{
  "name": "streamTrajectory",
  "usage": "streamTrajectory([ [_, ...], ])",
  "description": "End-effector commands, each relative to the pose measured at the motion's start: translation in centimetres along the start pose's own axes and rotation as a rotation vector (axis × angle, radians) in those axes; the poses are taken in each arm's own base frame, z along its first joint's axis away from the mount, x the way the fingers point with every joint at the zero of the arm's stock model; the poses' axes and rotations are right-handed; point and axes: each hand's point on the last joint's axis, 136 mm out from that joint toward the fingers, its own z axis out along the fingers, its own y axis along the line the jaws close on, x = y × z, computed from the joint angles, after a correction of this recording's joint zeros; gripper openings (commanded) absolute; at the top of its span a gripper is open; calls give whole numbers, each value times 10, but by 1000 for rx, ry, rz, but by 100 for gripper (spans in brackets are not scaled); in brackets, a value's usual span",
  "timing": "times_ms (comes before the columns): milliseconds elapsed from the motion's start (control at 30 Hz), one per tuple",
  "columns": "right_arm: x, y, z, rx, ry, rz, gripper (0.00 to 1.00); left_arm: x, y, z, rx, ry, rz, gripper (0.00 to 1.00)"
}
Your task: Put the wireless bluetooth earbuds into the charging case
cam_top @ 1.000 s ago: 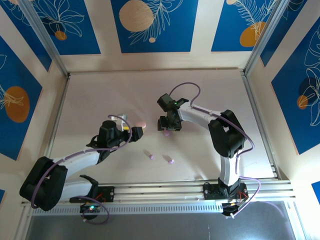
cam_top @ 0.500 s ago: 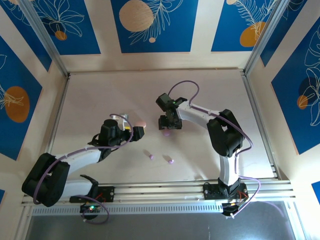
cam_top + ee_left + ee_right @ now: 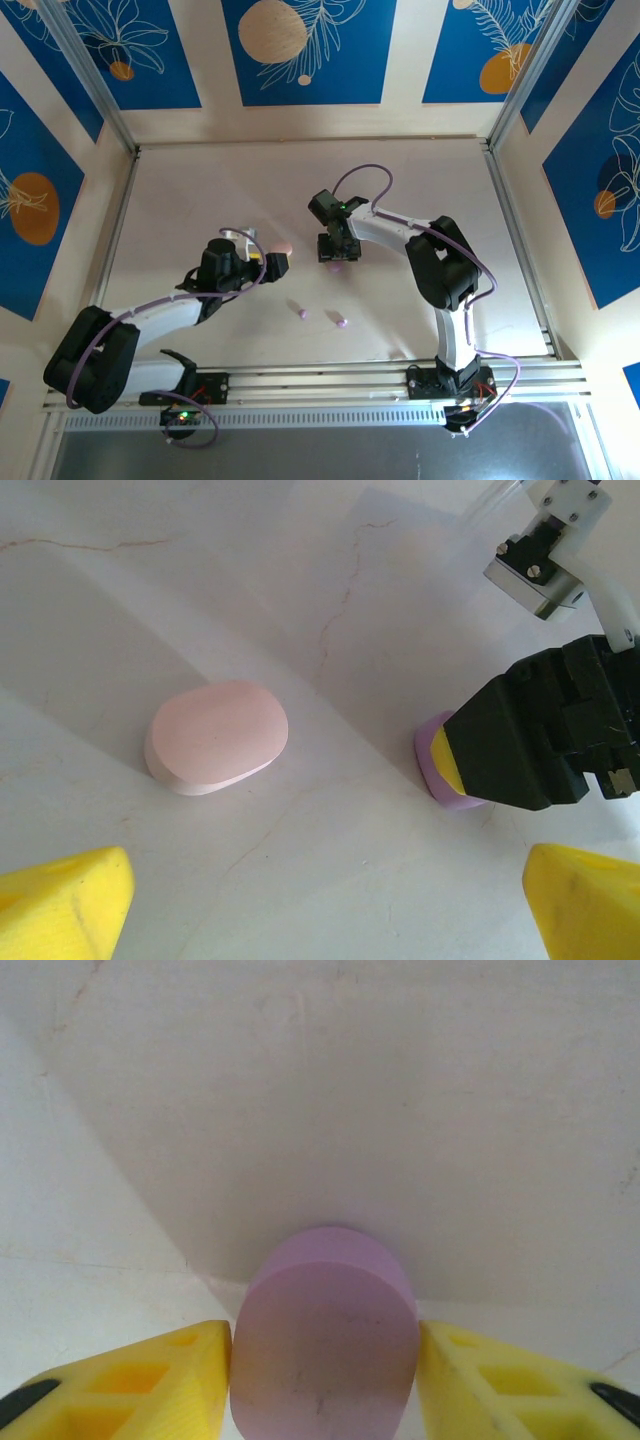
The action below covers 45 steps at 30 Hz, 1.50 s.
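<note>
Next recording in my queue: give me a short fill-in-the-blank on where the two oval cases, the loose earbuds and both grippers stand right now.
1. The right gripper has a finger against each side of the oval plastic case whose colour is light ____.
2. The pale pink oval plastic case lies on the white table with its lid ____.
3. The left gripper, short of the pink case, has its jaws ____.
4. In the top view, ____ tiny light purple earbuds lie loose on the table.

Missing words: purple; closed; open; two.
</note>
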Motion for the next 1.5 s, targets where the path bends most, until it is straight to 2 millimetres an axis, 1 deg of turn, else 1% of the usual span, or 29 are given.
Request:
streamTrajectory([
  [0,0,3,-4,-1,1,4,47,-8,-12,1,36,-10,26,100],
  [100,0,3,-5,-1,1,2,44,-8,-12,1,36,-10,27,100],
  [400,1,8,-13,-28,-14,2,43,-8,-12,1,37,-9,24,100],
  [633,3,15,-25,-99,-37,11,42,-7,-13,3,43,-1,14,100],
  [733,4,16,-29,-134,-41,22,39,-6,-13,4,50,2,8,100],
  [867,5,21,-40,-215,-57,40,38,-4,-19,7,87,11,-1,100],
  [900,5,22,-44,-244,-61,46,37,-4,-21,7,100,12,-4,100],
  [967,4,24,-52,-302,-71,61,36,-4,-26,8,129,16,-10,97],
  [1000,4,25,-55,-332,-75,71,36,-4,-28,9,146,19,-13,93],
  [1133,0,29,-72,-472,-94,107,35,-2,-41,12,230,33,-30,78],
  [1200,-2,31,-79,-544,-97,127,35,-2,-48,13,277,42,-42,69],
  [1233,-3,31,-81,-567,-98,134,35,-1,-51,15,294,48,-46,66],
  [1333,-3,32,-82,-606,-94,146,35,1,-57,18,345,68,-64,65],
  [1467,-2,37,-77,-641,-79,157,34,4,-63,23,386,96,-81,66],
])
